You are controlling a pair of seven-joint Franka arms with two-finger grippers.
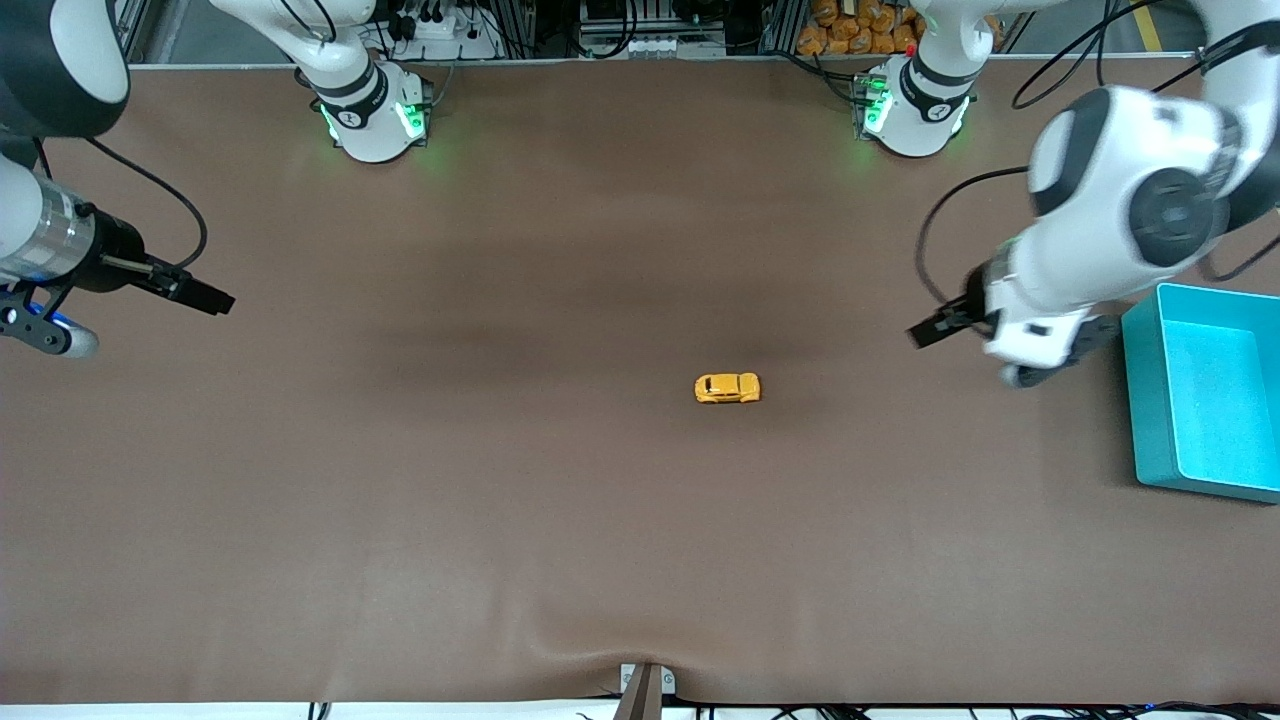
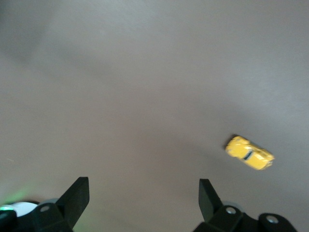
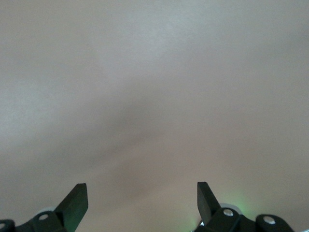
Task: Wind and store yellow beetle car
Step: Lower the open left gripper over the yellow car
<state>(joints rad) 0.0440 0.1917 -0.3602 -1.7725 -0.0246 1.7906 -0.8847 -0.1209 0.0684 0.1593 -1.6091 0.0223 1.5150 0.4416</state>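
Observation:
The yellow beetle car (image 1: 727,388) stands on its wheels on the brown table (image 1: 480,470), about midway along it. In the left wrist view the car (image 2: 249,152) lies off to one side of my left gripper (image 2: 144,193), which is open and holds nothing. That left gripper (image 1: 1058,362) hangs over the table between the car and the teal bin (image 1: 1148,400). My right gripper (image 1: 45,330) hovers over the right arm's end of the table, well away from the car. It is open (image 3: 142,193), with only bare table under it.
The teal bin is open-topped with nothing in it and stands at the left arm's end of the table, partly cut off by the view's edge. Both arm bases (image 1: 375,115) stand along the table edge farthest from the front camera.

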